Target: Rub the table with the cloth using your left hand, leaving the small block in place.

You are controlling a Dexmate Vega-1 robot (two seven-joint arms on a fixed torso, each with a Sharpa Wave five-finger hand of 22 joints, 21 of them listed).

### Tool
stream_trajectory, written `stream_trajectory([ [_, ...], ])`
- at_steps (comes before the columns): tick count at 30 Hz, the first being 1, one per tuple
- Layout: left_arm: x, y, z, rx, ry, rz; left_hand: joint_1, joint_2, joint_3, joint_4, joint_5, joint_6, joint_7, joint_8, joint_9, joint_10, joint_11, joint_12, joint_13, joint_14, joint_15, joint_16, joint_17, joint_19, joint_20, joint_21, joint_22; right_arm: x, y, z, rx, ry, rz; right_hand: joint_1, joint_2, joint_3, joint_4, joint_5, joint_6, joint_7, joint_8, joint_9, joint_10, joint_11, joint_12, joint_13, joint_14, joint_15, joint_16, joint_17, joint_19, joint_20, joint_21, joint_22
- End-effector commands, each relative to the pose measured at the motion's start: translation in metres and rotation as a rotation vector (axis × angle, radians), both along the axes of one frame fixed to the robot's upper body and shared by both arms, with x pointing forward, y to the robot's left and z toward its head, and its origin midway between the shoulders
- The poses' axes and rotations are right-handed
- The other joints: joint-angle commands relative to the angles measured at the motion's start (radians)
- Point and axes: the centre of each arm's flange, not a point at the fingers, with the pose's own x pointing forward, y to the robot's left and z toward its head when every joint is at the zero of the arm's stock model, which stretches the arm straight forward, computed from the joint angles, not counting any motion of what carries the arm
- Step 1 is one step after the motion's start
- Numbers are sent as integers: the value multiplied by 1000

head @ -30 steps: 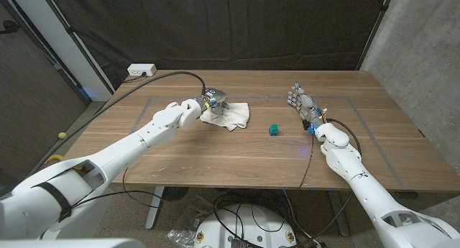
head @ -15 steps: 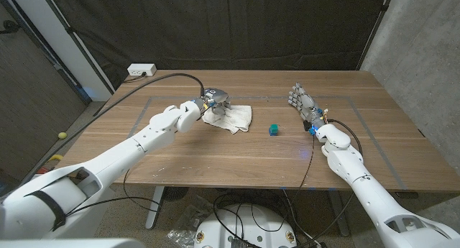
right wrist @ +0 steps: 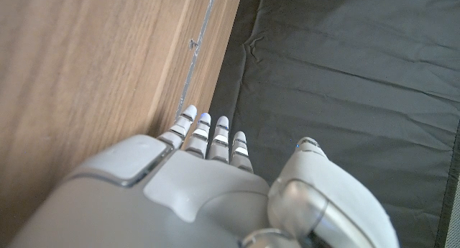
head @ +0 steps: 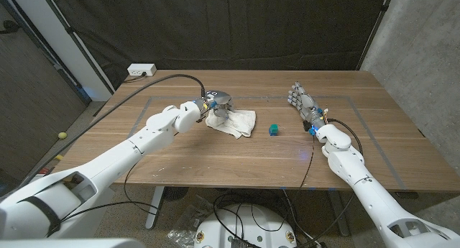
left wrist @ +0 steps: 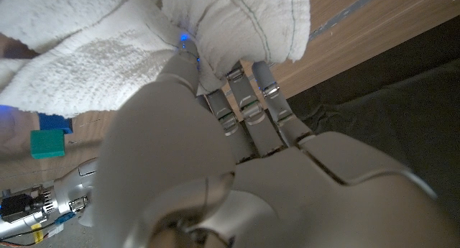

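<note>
The left hand [head: 214,102] grips the white terry cloth [head: 234,121] on the wooden table [head: 215,151]; a wide stroke could knock the nearby small green block [head: 274,129]; right hand [head: 301,100] waits open-fingered, empty

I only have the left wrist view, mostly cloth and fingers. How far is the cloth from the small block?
Observer: In the head view the cloth lies left of the small block, bare wood between them, not touching.
Operator: Is my left hand on the cloth's middle?
Observer: No, the left hand grips its far left end.
Operator: Where's the right hand?
Observer: The right hand is right of the block, fingers extended, holding nothing.
</note>
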Motion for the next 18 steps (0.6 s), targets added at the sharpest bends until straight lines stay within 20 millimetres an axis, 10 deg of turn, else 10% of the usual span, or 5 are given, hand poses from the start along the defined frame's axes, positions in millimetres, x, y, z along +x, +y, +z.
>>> stream_trajectory([
  [1,-13,-11,-5,21,73,-69,9,16,-4,4,5,30,40,11,6,4,-9,36,167,-7,-65,-6,7,-11,0,10,0,-10,4,-1,-5,-13,-4,-10,1,5,2,-3,7,0,0,2,5,5,2,2,-2,6,2,2,1,11,-1,5],
  [18,-50,-24,-8,84,115,-158,13,11,-8,3,9,39,39,13,5,6,-9,53,194,2,-66,-21,22,-19,1,28,-11,-20,12,-1,-5,-34,-3,-15,-2,5,3,-3,7,0,-1,2,5,5,2,2,-2,7,3,3,0,12,-4,5],
])
